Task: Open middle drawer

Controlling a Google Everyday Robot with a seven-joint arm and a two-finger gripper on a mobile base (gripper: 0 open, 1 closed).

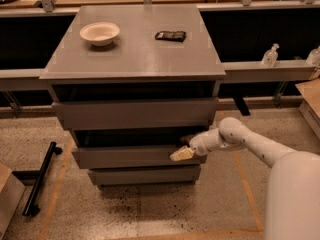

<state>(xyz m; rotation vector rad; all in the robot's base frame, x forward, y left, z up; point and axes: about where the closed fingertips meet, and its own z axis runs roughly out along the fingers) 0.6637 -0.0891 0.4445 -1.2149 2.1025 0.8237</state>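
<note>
The claw, at the end of a smooth white arm reaching in from the right, is seen pressed against the upper right edge of the middle drawer, with its pale cream tip laid on the drawer's front; it is apart, but whether it is closing cannot be told. The middle drawer is set between the top drawer and the bottom drawer of a matte grey bench, and a dark gap is shown above its flat, handleless front. A round cream bowl and a flat dark rectangular packet are carried well apart on the bench's smooth top. A clear pump bottle is stood on a ledge at the right, and a black bar is laid on the speckled floor at the left.
</note>
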